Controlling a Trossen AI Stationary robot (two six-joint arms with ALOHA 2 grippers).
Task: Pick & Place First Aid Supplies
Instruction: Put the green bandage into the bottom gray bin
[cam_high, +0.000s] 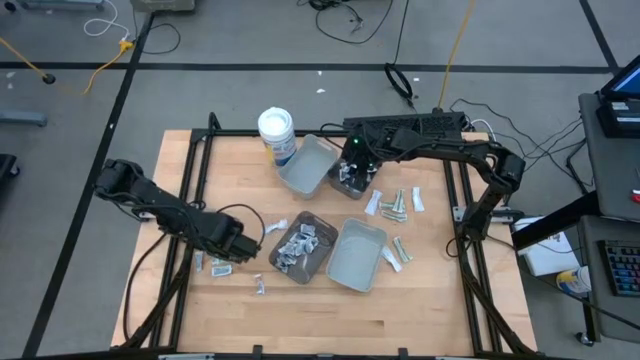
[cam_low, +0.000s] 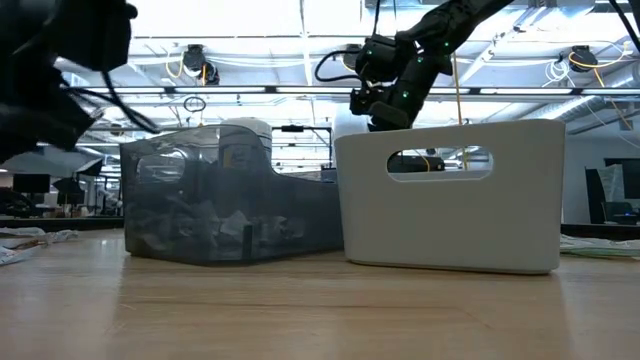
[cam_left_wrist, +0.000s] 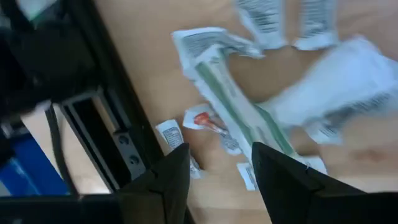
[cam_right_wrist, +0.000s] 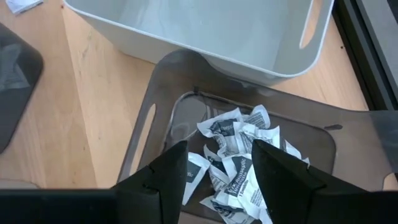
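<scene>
Left gripper (cam_high: 232, 248): low over the near-left part of the tabletop (cam_high: 300, 310), just left of the dark tray; in its wrist view the two fingers (cam_left_wrist: 171, 180) stand apart with bare wood and small packets showing in the gap, nothing clamped.
Right gripper (cam_high: 352, 172): reaching in from the far right and hanging over the small dark tray at the far middle; in its wrist view the fingers (cam_right_wrist: 174, 171) stand apart above the crumpled packets, and nothing sits between them.
First aid supplies, loose (cam_high: 392, 203): several packets and narrow strips lie scattered on the wood right of centre, between the far trays and the near grey tray; a few more (cam_high: 259, 286) lie near the left gripper on the near-left side.
First aid supplies, sorted: a heap of crumpled white packets (cam_high: 300, 248) fills the dark tray (cam_high: 325, 222) near the middle; another small heap (cam_right_wrist: 239, 158) lies in the small dark tray (cam_right_wrist: 158, 93) under the right gripper.
Grey trays: one (cam_high: 305, 165) at the far middle beside the tub, one (cam_high: 357, 255) near the middle, just right of the dark tray; I see no packets in either.
White tub (cam_high: 277, 130): upright at the far edge, left of the far grey tray.
</scene>
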